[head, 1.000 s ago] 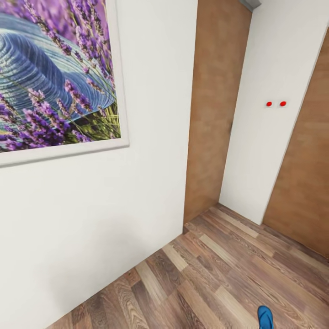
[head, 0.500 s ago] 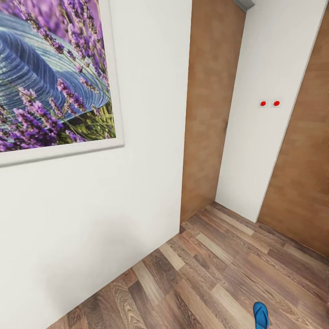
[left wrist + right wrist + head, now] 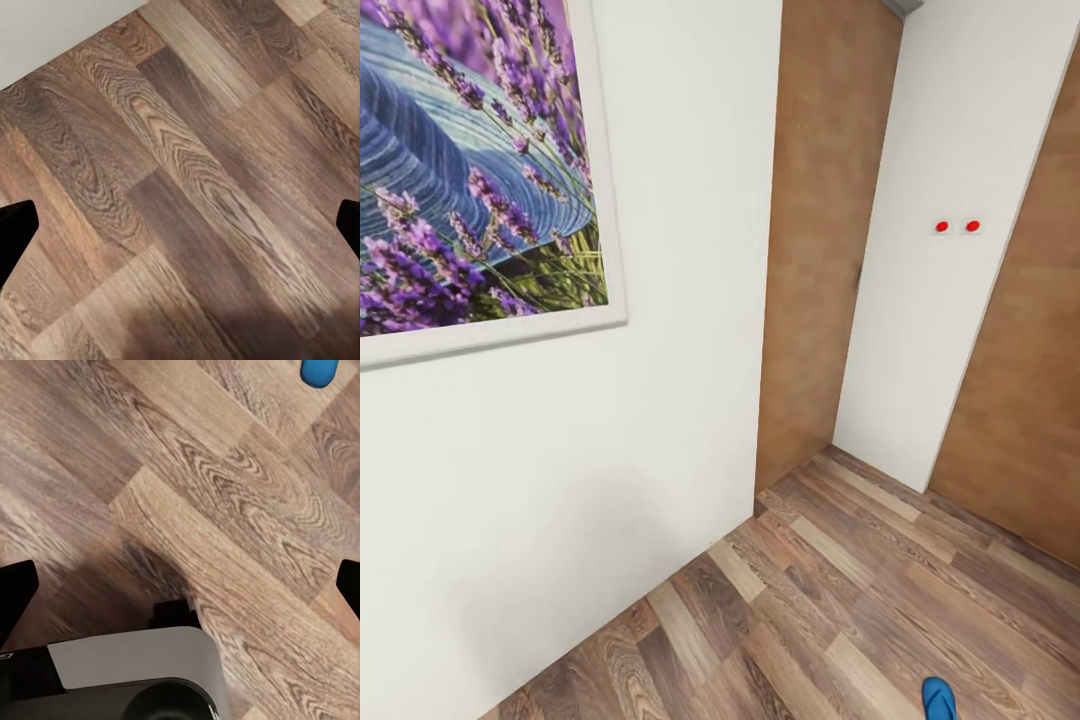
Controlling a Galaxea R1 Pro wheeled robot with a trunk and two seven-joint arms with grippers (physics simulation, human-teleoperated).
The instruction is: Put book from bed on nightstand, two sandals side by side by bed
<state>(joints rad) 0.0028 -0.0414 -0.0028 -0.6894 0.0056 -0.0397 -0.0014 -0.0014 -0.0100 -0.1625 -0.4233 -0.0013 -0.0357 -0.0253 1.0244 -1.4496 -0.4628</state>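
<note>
Here the head view faces a white wall [image 3: 590, 480] that carries a large framed picture [image 3: 470, 170] of purple lavender over a blue woven hat, its white frame cut off by the view's left and top edges. To the right of the wall a brown wooden panel [image 3: 820, 240] runs from floor to ceiling, then a narrower white wall section [image 3: 950, 330] with two small red dots [image 3: 957, 227] side by side, then a second brown panel [image 3: 1030, 380] at the right edge. The wood-plank floor [image 3: 830, 600] spreads across the lower right. One blue sandal [image 3: 938, 698] lies on the planks at the bottom edge, only its rounded end in view, well apart from the walls.

The left wrist view looks straight down on the floor, with a strip of white wall at one corner. The left gripper [image 3: 180, 229] has its two dark fingertips [image 3: 15, 232] at opposite edges, spread wide with nothing between them but floor.

The right wrist view also looks down on the planks. The right gripper [image 3: 180, 589] is likewise spread wide and empty, its fingertips [image 3: 15, 592] at opposite edges. The blue sandal's end [image 3: 321, 370] shows at one edge, resting on the floor far from the fingers. A grey and black part of the robot [image 3: 127, 675] casts a shadow on the planks.
</note>
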